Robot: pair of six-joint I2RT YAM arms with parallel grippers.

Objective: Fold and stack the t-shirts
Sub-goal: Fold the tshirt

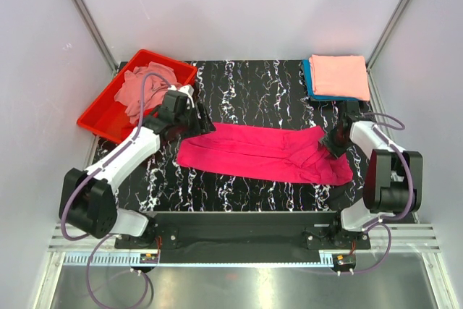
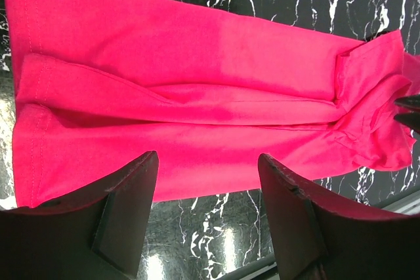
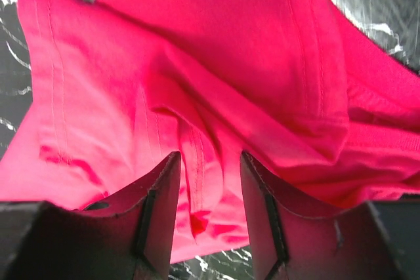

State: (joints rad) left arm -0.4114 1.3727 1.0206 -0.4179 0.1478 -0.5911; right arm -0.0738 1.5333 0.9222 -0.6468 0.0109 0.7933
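A hot pink t-shirt (image 1: 264, 153), folded lengthwise into a long strip, lies across the middle of the black marble table. My left gripper (image 1: 199, 122) hovers at its left end, open and empty; in the left wrist view the shirt (image 2: 197, 96) lies beyond the gripper (image 2: 209, 165). My right gripper (image 1: 334, 139) is low over the bunched right end. Its jaws (image 3: 209, 162) are open, with a ridge of the pink cloth (image 3: 197, 83) between them, not pinched. A folded salmon-peach t-shirt (image 1: 340, 76) lies on a teal-blue one (image 1: 309, 83) at the back right.
A red plastic tray (image 1: 101, 117) at the back left holds crumpled dusty pink t-shirts (image 1: 141, 86). White enclosure walls stand on both sides and at the back. The arm bases and a metal rail run along the near edge.
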